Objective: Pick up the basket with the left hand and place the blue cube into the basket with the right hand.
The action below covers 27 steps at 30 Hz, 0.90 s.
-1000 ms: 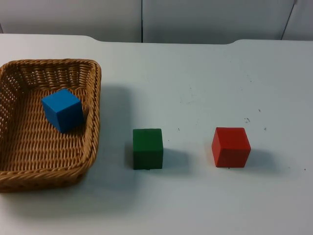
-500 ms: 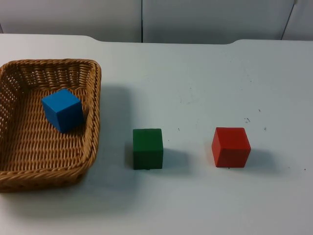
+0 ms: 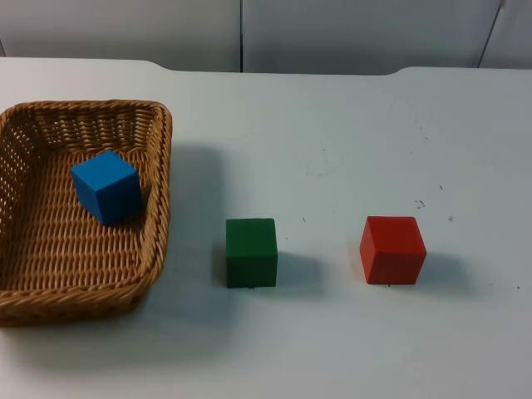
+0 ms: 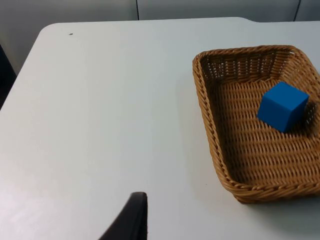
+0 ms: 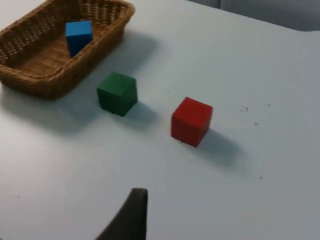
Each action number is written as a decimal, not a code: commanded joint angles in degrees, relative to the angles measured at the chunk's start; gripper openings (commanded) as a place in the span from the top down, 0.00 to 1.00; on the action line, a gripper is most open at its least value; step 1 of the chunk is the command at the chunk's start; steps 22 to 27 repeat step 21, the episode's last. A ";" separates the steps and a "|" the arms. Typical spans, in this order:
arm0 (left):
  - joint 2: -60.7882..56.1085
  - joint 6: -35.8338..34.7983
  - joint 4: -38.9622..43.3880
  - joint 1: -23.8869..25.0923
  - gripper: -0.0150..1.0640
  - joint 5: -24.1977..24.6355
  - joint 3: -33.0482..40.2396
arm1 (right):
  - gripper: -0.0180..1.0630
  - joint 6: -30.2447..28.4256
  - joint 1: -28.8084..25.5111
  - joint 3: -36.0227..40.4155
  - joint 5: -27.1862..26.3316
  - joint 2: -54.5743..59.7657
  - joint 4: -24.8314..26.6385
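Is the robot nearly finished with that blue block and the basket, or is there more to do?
It looks finished. The blue cube already lies inside the basket, which stands on the table. Nothing is in hand: a fingertip of the left gripper hangs above the bare table beside the basket, and one of the right gripper hangs short of the red cube and green cube, which sit untouched. Nothing seems left.

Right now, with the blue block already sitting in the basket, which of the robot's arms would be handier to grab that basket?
Probably the left. The basket, holding the blue cube, sits on the left arm's side of the table, and the left wrist view shows its rim close by. The green cube and red cube lie between it and the right side.
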 commanded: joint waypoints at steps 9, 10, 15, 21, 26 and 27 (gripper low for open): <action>-0.27 -0.31 0.02 0.08 0.01 -0.10 0.45 | 0.01 -0.63 -17.12 0.47 -0.88 -0.21 0.20; -0.27 -0.31 0.02 0.08 0.01 -0.10 0.45 | 0.01 -0.63 -18.81 0.47 -0.88 -0.21 0.20; -0.27 -0.31 0.02 0.08 0.01 -0.10 0.45 | 0.01 -0.63 -26.98 0.47 -0.88 -0.21 0.20; -0.27 -0.31 0.02 0.08 0.01 -0.10 0.45 | 0.01 -0.63 -32.32 0.47 -0.88 -0.21 0.20; -0.27 -0.31 0.02 0.08 0.01 -0.10 0.45 | 0.01 -0.63 -32.32 0.47 -0.88 -0.21 0.20; -0.27 -0.31 0.02 0.08 0.01 -0.10 0.45 | 0.01 -0.63 -32.32 0.47 -0.88 -0.21 0.20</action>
